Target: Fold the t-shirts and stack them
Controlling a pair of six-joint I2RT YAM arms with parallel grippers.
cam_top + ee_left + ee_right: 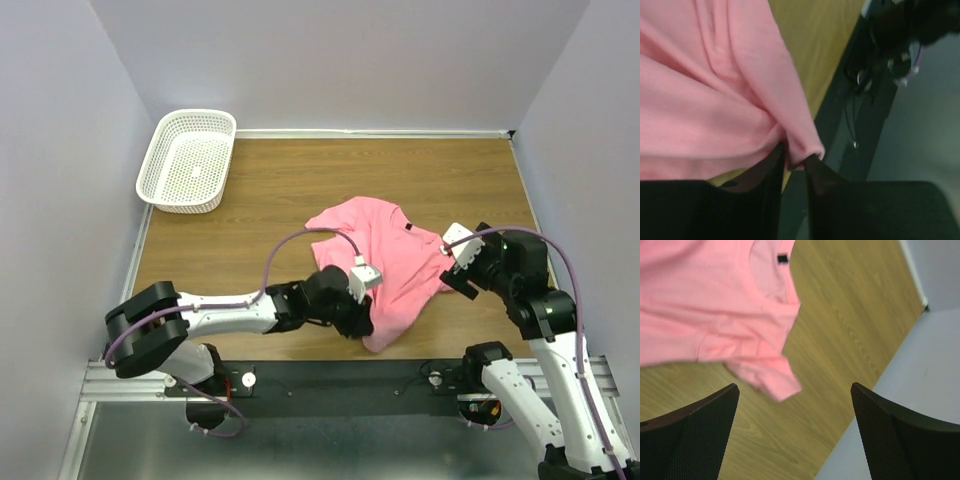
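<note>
Left gripper [794, 160] is clamped on the near hem corner of the pink t-shirt [385, 262], at the table's [290, 185] near edge; it looks like a pinch to pull the cloth flat. Right gripper [794, 387] hovers by the sleeve on its side, jaws wide apart and holding nothing, probably lining up its own grab. The shirt lies crumpled mid-table, unfolded, and the white mesh basket [200, 113] is well apart in the far left corner.
</note>
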